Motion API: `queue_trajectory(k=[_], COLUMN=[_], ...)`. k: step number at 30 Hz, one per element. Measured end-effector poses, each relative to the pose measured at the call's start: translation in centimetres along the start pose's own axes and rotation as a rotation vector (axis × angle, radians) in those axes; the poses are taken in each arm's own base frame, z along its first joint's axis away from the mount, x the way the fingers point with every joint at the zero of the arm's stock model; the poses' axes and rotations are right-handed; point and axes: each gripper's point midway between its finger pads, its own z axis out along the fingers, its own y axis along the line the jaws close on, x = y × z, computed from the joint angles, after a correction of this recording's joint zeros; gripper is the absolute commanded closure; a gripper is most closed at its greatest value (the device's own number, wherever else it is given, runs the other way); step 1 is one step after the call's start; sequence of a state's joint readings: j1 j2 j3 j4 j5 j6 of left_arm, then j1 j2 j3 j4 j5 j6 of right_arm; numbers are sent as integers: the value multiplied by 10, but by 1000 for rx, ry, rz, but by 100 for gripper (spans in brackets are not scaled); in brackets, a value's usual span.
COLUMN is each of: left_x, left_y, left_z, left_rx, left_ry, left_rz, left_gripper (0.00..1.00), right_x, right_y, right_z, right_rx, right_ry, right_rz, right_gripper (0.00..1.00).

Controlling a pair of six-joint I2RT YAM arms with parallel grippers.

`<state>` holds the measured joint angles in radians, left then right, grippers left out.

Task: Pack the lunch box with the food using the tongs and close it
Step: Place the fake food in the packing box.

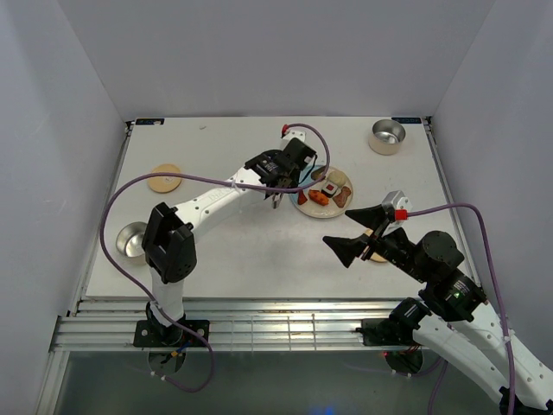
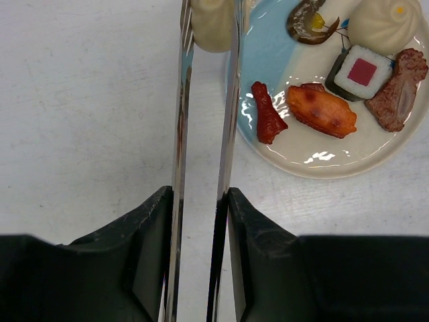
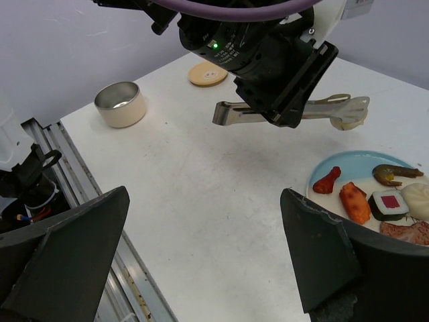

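**A:** Where are the tongs point(image 2: 179, 134)?

**B:** Clamped in the left gripper point(image 2: 200, 201), one finger pressed on each arm (only the left wrist view shows this close up). Their tips pinch a pale dumpling point(image 2: 211, 27) at the plate's point(image 2: 335, 168) rim.

**A:** Is the dumpling resting on the plate?

**B:** The left wrist view cannot settle that. The right wrist view shows it raised in the air, just beside the plate.

**A:** What lies on the plate?

**B:** A shrimp point(image 2: 308, 20), a bun point(image 2: 385, 23), a sushi roll point(image 2: 362, 70), brown meat point(image 2: 399, 90), an orange piece point(image 2: 322, 111) and a red drumstick point(image 2: 268, 121).

**A:** And the right gripper point(image 3: 204, 194)?

**B:** Its fingers are spread wide, holding nothing. The top view places it near the plate.
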<state>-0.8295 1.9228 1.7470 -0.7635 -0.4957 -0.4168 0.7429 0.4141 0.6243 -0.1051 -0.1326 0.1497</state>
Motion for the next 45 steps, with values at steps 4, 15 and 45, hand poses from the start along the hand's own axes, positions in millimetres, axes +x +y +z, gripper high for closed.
queue_trajectory(k=[4, 15, 45], left_x=[-1, 17, 143], left_y=[10, 59, 272], left_z=[-10, -45, -195], left_rx=[-27, -101, -543], left_ry=[-5, -1, -53], left_rz=[-15, -127, -850], left_gripper=[55, 58, 68], right_x=[0, 0, 18], right_y=[0, 0, 8], right_z=[0, 0, 5], right_rx=[1, 0, -59], right_ry=[0, 0, 45], right_rz=[0, 0, 9], right_gripper=[1, 1, 3])
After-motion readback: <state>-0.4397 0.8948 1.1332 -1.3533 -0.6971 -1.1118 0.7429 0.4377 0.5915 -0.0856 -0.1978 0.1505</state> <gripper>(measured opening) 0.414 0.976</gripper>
